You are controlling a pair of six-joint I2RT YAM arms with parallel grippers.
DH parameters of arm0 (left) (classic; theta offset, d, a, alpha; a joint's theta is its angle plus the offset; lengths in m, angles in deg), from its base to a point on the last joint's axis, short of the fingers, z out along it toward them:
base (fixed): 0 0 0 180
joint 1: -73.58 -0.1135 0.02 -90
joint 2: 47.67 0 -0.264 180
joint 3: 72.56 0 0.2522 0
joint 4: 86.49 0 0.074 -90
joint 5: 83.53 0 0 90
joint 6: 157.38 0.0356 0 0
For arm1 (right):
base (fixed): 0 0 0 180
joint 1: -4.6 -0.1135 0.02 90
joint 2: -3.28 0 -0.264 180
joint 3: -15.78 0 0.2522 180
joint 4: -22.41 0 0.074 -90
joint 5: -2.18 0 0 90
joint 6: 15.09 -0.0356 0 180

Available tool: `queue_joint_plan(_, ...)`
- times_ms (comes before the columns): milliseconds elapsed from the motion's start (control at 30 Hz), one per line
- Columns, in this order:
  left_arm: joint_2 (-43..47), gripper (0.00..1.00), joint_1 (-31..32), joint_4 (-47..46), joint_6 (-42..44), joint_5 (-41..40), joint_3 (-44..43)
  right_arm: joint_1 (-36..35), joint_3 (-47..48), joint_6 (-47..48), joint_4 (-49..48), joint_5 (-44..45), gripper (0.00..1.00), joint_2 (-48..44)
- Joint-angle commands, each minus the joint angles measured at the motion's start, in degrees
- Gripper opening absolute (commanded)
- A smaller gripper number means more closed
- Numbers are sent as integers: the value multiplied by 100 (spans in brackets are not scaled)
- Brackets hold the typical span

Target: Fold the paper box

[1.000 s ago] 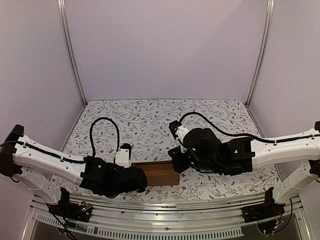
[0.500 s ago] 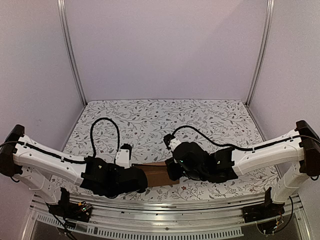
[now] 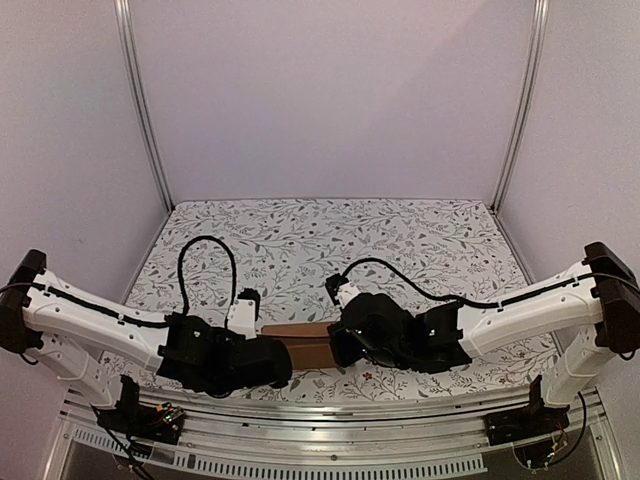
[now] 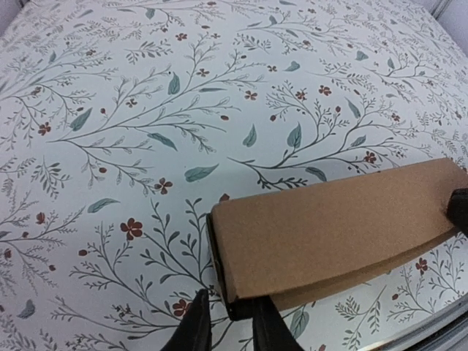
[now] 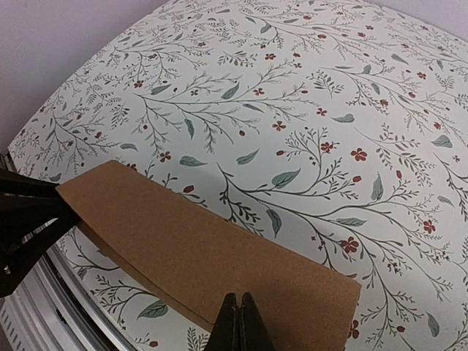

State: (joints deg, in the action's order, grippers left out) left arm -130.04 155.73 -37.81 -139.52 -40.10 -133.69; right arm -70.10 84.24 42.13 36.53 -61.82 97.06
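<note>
The paper box is a plain brown, closed flat carton lying near the table's front edge between both wrists. In the left wrist view the paper box stretches to the right. My left gripper stands slightly open at its near left corner, the dark end edge between the fingers, with a gap on the left side. In the right wrist view my right gripper is shut, its joined tips resting on the lid of the paper box near its long front edge.
A floral tablecloth covers the table. A metal rail runs along the front edge just in front of the box. Lilac walls and two upright frame posts close in the back and sides. The left arm's black wrist shows beside the box's far end.
My right arm has swung left and lower onto the box. The box top, raised a second ago, now lies flatter. My left jaws have parted a little.
</note>
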Motion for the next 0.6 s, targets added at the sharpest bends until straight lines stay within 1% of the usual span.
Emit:
queue_joint_plan(0, 326, 27, 164, 236, -138, 95, 137, -36, -70, -141, 435, 28, 0, 309)
queue_joint_plan(100, 491, 39, 179, 240, -52, 187, 259, -38, -119, -198, 424, 4, 0, 372)
queue_joint_plan(167, 614, 44, 188, 243, 65, 267, 296, -43, -157, -253, 421, 10, 0, 393)
queue_joint_plan(333, 1095, 51, 195, 209, 468, 501, 381, -42, -196, -273, 423, 21, 0, 418)
queue_joint_plan(433, 1499, 53, 183, 73, 889, 594, 385, -36, -209, -274, 426, 6, 0, 486)
queue_joint_plan(500, 1785, 47, 147, -6, 1110, 587, 362, -39, -221, -273, 423, -2, 0, 513)
queue_joint_plan(567, 2086, 38, 37, -275, 1378, 674, 415, -39, -229, -267, 415, -23, 0, 510)
